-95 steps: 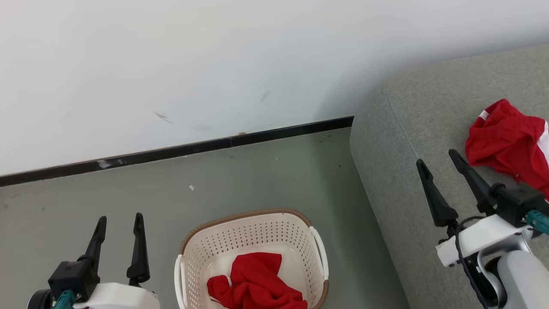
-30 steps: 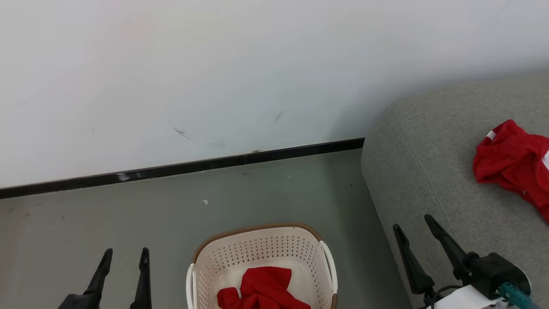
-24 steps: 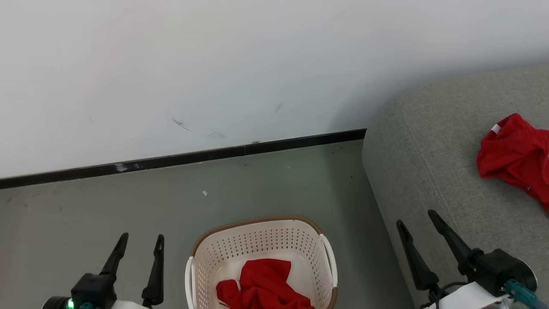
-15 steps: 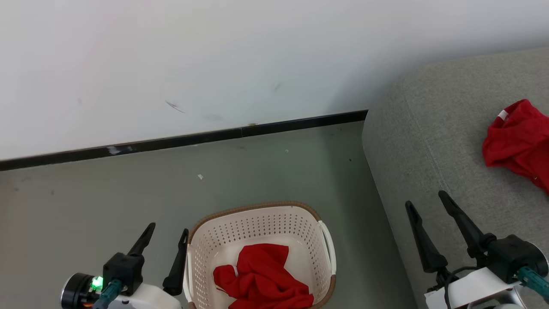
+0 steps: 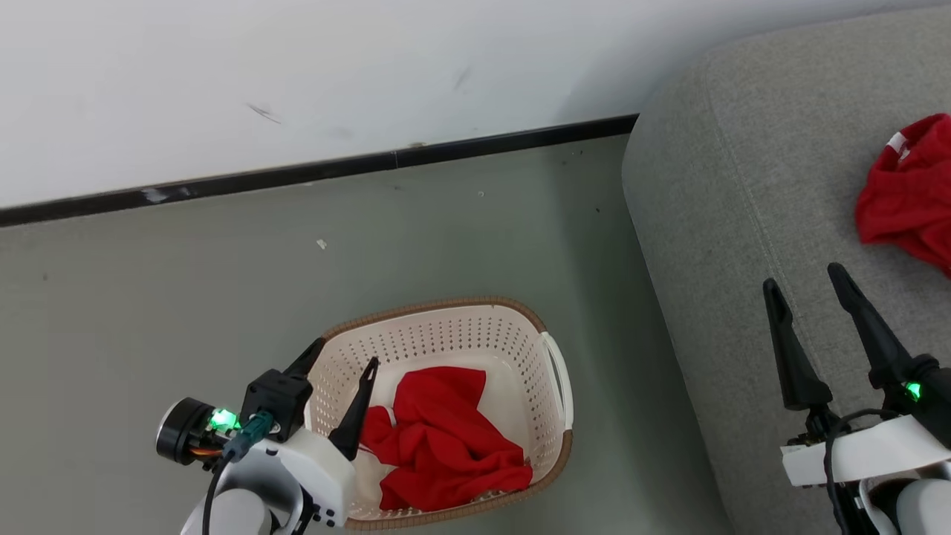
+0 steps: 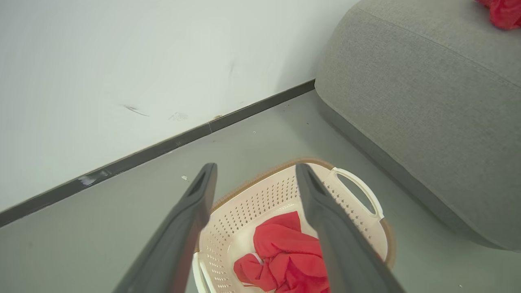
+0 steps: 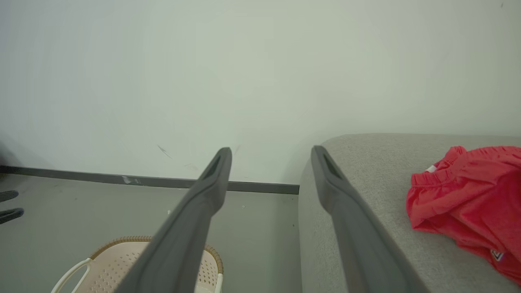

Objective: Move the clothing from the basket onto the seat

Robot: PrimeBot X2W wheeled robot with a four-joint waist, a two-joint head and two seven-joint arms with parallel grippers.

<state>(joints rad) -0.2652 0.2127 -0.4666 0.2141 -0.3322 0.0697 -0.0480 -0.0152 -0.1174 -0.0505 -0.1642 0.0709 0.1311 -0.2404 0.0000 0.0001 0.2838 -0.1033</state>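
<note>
Left tool (image 5: pixel 346 352) over basket (image 5: pixel 475 336) on grey floor (image 5: pixel 148 297)

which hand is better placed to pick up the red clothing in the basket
Left. The left hand is open over the rim of the basket, fingers pointing toward the clothing inside. The right hand, also open, hovers above the seat, off to the side of the basket.

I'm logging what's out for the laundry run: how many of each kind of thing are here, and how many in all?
Basket: 1
Seat: 1
Red clothing heaps: 2, the basket heap and the seat heap
Total: 4
</note>
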